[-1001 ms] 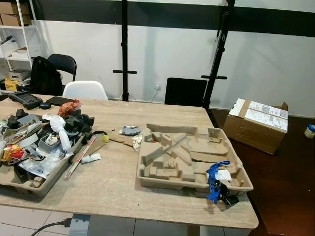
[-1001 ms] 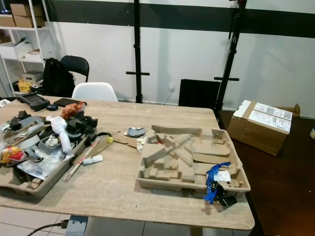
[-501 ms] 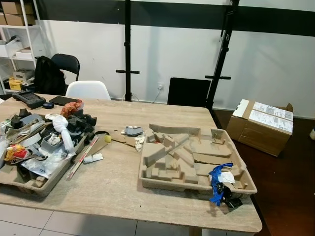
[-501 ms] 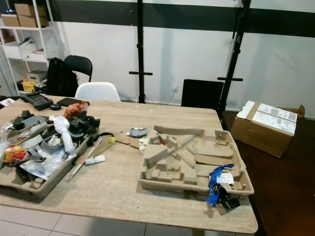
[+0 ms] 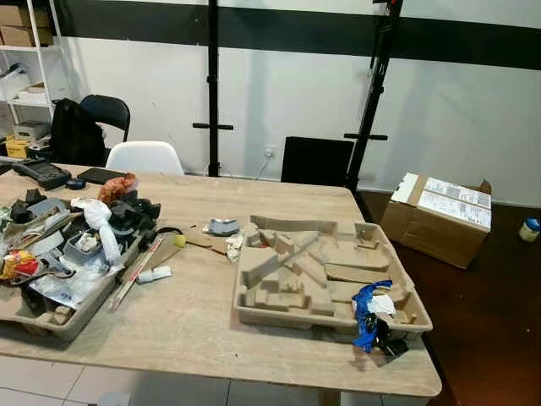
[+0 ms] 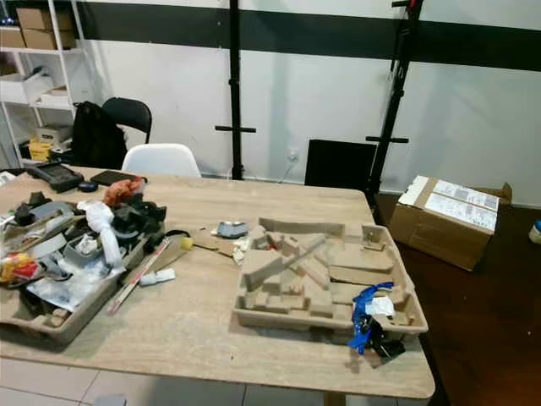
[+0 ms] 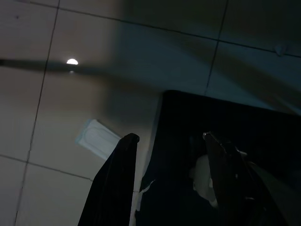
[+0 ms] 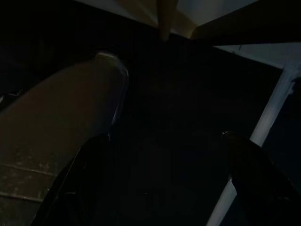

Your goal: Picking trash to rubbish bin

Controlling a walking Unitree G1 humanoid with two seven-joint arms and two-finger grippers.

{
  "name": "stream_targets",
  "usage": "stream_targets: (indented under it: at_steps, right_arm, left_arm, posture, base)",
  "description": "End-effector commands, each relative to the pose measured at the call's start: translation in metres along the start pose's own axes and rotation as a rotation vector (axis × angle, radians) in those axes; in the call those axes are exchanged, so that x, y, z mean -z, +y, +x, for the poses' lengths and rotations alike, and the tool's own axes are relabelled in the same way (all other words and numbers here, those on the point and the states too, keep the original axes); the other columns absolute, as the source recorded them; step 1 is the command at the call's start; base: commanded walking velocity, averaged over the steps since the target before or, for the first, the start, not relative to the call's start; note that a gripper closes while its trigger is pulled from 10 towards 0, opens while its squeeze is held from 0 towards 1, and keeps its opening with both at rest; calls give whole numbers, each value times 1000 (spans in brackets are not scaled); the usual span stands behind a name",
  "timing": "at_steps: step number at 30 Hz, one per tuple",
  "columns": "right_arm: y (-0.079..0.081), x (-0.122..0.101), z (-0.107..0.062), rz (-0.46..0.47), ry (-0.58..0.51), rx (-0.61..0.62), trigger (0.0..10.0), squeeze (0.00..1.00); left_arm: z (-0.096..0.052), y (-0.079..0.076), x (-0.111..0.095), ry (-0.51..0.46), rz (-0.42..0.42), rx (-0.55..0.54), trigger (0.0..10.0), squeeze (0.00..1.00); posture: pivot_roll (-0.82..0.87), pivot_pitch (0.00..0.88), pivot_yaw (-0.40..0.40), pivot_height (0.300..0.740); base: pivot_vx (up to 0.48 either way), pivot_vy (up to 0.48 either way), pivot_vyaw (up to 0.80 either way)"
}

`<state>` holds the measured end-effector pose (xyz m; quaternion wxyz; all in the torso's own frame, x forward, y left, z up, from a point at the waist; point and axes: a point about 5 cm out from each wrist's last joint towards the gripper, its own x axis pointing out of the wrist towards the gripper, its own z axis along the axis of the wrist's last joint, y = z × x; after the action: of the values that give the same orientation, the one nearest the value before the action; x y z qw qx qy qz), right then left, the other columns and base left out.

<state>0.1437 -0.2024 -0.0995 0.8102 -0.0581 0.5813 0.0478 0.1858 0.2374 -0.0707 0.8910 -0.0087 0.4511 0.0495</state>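
Note:
A wooden table [image 5: 194, 317] stands before me with two pulp trays on it. The left tray [image 5: 59, 313] is heaped with mixed trash: a white crumpled bag [image 5: 100, 222], black parts and wrappers. The right tray [image 5: 325, 313] holds cardboard pieces, and a blue and black scrap [image 5: 370, 315] lies at its near right corner. A small yellow ball [image 5: 179, 240] and a white tube [image 5: 155, 274] lie loose between the trays. My left gripper [image 7: 169, 141] hangs open over a tiled floor. My right gripper [image 8: 164, 139] hangs open in the dark below the table.
A cardboard box [image 5: 439, 216] sits on the dark floor to the right. A white chair [image 5: 144, 157] and a black chair [image 5: 106, 110] with a black bag stand behind the table. Two black poles [image 5: 211, 85] run up the white wall. Shelves [image 5: 21, 59] stand at far left.
The whole scene has shifted slightly as the camera moved; the table sits a little further left than half a second ago. Nothing on the table has moved.

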Motion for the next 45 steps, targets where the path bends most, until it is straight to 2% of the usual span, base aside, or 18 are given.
stream_targets:
  at_steps: [1, 10, 15, 18, 19, 21, 22, 23, 24, 27, 29, 30, 32, 33, 37, 38, 41, 45]
  right_arm:
    - [-5, 1, -1, 5, -7, 19, 10000, 0]
    - [-6, 3, -1, 13, -9, 21, 10000, 0]
    - [-9, 2, -2, 11, -17, 25, 10000, 0]
    - [-10, 2, -2, 10, -18, 26, 10000, 0]
    - [-13, 3, -2, 9, -17, 29, 10000, 0]
    - [-19, 6, -4, -12, -10, 21, 10000, 0]
    - [-22, 7, -5, -62, -11, -2, 10000, 0]
    - [-24, 7, -6, -98, -10, -19, 10000, 0]
    - [-25, 5, -7, -139, -23, -63, 10000, 0]
    - [-25, 4, -8, -166, -36, -99, 10000, 0]
    - [-28, -6, -12, -205, -83, -206, 10000, 0]
    - [-28, -6, -12, -205, -83, -206, 10000, 0]
    - [-34, -16, -18, -247, -118, -329, 10000, 0]
    - [-34, -16, -18, -247, -118, -329, 10000, 0]
    - [-36, -19, -29, -399, -98, -556, 10000, 0]
    - [-36, -19, -29, -399, -98, -556, 10000, 0]
    - [-28, -17, -33, -449, -82, -690, 10000, 0]
    - [-19, -12, -29, -458, -38, -687, 10000, 0]
  left_arm:
    - [-1, 3, -1, -15, -10, -24, 10000, 0]
    - [-3, 13, 2, -6, 12, -40, 10000, 0]
    - [-4, 20, -5, -65, -2, -71, 10000, 0]
    - [-5, 23, -8, -73, 19, -78, 10000, 0]
    - [-5, 25, -9, -67, 64, -56, 10000, 0]
    - [-8, 22, -10, -58, 259, 82, 10000, 0]
    - [-11, 18, -9, -62, 393, 203, 10000, 0]
    - [-14, 14, -7, -62, 477, 286, 10000, 0]
    - [-19, 12, -8, -68, 509, 389, 10000, 0]
    - [-23, 12, -10, -73, 520, 456, 10000, 0]
    - [-30, 11, -25, -119, 503, 556, 10000, 0]
    - [-30, 11, -25, -119, 503, 556, 10000, 0]
    - [-41, 4, -41, -165, 502, 666, 10000, 0]
    - [-41, 4, -41, -165, 502, 666, 10000, 0]
    - [-61, -19, -50, -150, 557, 856, 10000, 0]
    - [-61, -19, -50, -150, 557, 856, 10000, 0]
    - [-73, -30, -50, -140, 603, 931, 10000, 0]
    - [-77, -30, -41, -74, 679, 928, 10000, 0]
  posture:
    - [99, 0, -20, 740]
    - [99, 0, -21, 740]
    - [106, 0, -28, 740]
    - [106, 0, -30, 740]
    - [106, 0, -30, 740]
    - [109, 0, -31, 740]
    - [109, 0, -31, 740]
    - [107, 0, -31, 740]
    - [106, 0, -29, 740]
    - [106, 0, -29, 740]
    - [105, 0, -30, 740]
    - [105, 0, -30, 740]
    - [104, 0, -28, 740]
    - [104, 0, -28, 740]
    - [95, 0, -22, 740]
    - [95, 0, -22, 740]
    - [94, 0, -23, 740]
    - [101, 0, -28, 740]
  base:
    - [0, 0, 0]
    - [0, 0, 0]
    - [0, 0, 0]
    - [0, 0, 0]
    - [0, 0, 0]
    - [0, 0, 0]
    - [0, 0, 0]
    - [0, 0, 0]
    - [0, 0, 0]
    - [0, 0, 0]
    - [0, 0, 0]
    - [0, 0, 0]
    - [0, 0, 0]
    - [0, 0, 0]
    - [0, 0, 0]
    - [0, 0, 0]
    - [0, 0, 0]
    - [0, 0, 0]
